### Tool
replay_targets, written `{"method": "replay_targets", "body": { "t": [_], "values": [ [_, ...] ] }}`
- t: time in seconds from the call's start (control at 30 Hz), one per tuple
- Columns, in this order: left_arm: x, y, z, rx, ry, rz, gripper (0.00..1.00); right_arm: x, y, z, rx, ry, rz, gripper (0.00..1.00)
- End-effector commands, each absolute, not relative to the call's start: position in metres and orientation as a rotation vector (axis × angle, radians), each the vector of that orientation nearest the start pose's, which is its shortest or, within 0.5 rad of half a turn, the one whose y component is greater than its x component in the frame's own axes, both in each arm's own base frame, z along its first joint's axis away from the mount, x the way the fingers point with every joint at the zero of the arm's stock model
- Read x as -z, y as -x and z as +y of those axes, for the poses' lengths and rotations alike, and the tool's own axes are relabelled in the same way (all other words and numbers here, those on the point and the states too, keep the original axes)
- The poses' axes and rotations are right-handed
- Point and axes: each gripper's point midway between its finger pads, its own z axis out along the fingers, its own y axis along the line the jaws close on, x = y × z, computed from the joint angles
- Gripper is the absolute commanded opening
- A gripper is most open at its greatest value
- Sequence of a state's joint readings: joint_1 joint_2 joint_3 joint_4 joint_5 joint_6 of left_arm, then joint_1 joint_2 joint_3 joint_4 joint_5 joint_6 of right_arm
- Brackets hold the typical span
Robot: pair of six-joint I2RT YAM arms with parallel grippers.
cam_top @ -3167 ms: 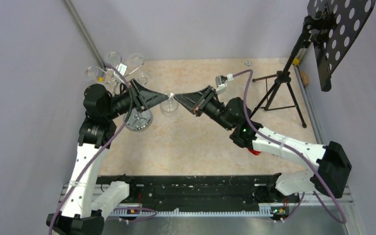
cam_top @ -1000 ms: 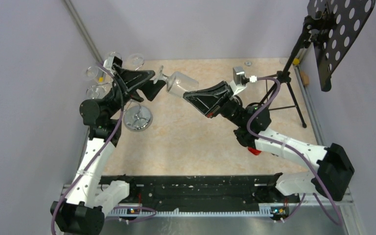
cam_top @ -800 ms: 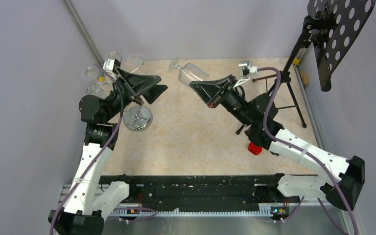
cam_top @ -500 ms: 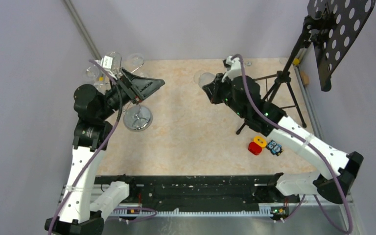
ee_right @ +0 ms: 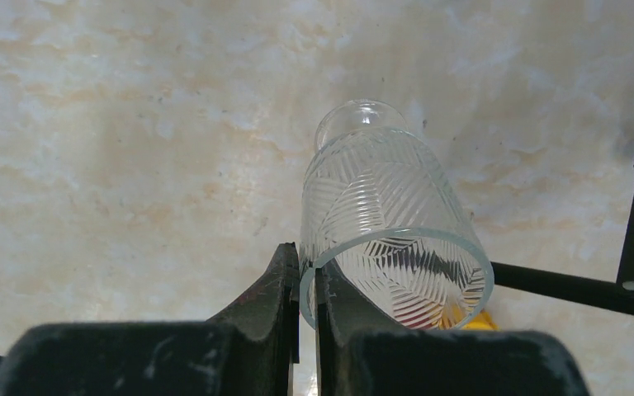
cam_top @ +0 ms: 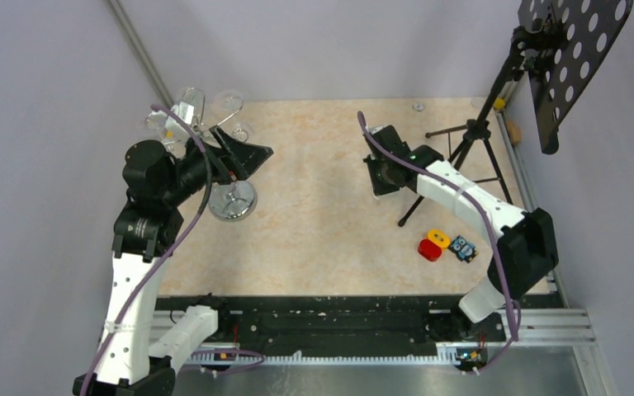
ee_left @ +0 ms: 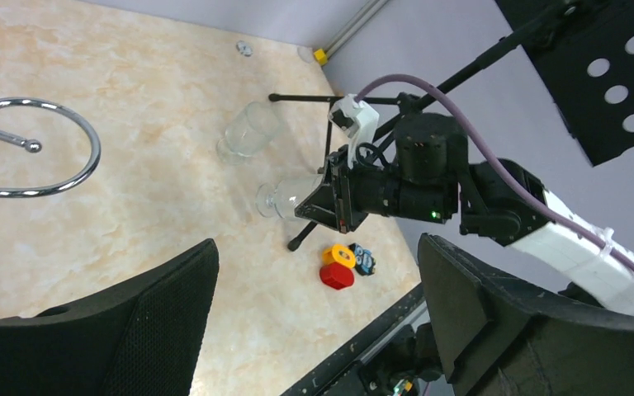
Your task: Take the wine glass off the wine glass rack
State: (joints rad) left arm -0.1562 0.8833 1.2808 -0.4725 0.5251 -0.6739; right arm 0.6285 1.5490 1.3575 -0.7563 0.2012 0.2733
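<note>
My right gripper (ee_right: 307, 280) is shut on the rim of the patterned clear wine glass (ee_right: 388, 239), one finger inside the bowl and one outside. The glass points away from the gripper toward the tabletop. The left wrist view shows that glass (ee_left: 285, 198) sticking out of the right gripper (ee_left: 322, 206) above the table. From above, the right gripper (cam_top: 380, 177) hides the glass. The chrome wine glass rack (cam_top: 233, 200) stands at the left with other glasses (cam_top: 229, 101) on its arms; one curled arm (ee_left: 91, 153) shows. My left gripper (cam_top: 252, 153) (ee_left: 314, 330) is open and empty beside the rack.
A black tripod music stand (cam_top: 470, 148) stands just right of the right gripper, its legs (ee_right: 578, 285) close to the glass. Red (cam_top: 429, 250), yellow (cam_top: 438, 238) and blue (cam_top: 462, 247) small blocks lie near the front right. Another clear glass (ee_left: 250, 132) sits on the table beyond.
The right arm carried the glass away from the left gripper to the right and turned it down toward the table. The left gripper opened and drew back toward the rack.
</note>
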Motion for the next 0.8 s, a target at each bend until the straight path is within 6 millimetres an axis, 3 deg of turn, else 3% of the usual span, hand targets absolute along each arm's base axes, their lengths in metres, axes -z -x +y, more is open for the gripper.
{"method": "replay_targets", "body": {
  "t": [0.0,0.27,0.6,0.77],
  "values": [
    [-0.433,-0.238,-0.143,0.966,-0.031,1.704,0.94,-0.178,-0.346,0.199,-0.097,0.366,2.446,0.0],
    [-0.429,-0.24,-0.138,0.922,-0.029,1.717,0.94,-0.159,-0.362,0.19,-0.016,0.364,2.504,0.0],
    [-0.432,-0.252,-0.133,0.877,-0.003,1.727,0.94,-0.14,-0.365,0.183,-0.001,0.382,2.564,0.1],
    [-0.439,-0.263,-0.132,0.857,0.011,1.726,0.94,-0.138,-0.367,0.185,-0.016,0.406,2.576,0.23]
  ]
}}
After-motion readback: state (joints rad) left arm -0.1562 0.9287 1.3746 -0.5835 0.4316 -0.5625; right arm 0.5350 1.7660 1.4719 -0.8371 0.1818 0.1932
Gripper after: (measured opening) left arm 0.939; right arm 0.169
